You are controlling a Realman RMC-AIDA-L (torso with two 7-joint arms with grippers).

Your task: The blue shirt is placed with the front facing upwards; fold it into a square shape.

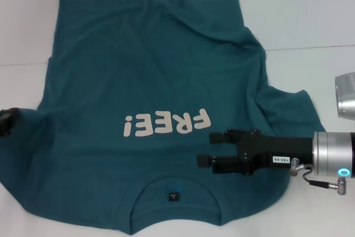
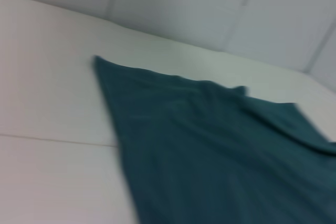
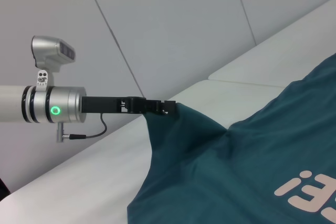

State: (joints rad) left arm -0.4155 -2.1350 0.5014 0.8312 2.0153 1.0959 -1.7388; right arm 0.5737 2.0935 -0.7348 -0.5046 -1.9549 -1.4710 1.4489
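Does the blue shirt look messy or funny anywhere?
Yes. The blue shirt isn't flat. The left gripper pinches its left sleeve and lifts it into a peak off the table. Near the right sleeve the cloth bunches into wrinkles. The right gripper hovers open over the chest.

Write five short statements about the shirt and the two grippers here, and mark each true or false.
1. The blue shirt lies with its "FREE!" lettering facing up. True.
2. The left gripper is shut on the shirt's edge, lifting the cloth off the table. True.
3. The right gripper holds a sleeve. False: its jaws are open and it hovers over the shirt beside the lettering.
4. The shirt is already folded into a square. False: it is spread out and rumpled.
5. The neck tag is white. False: it is dark.
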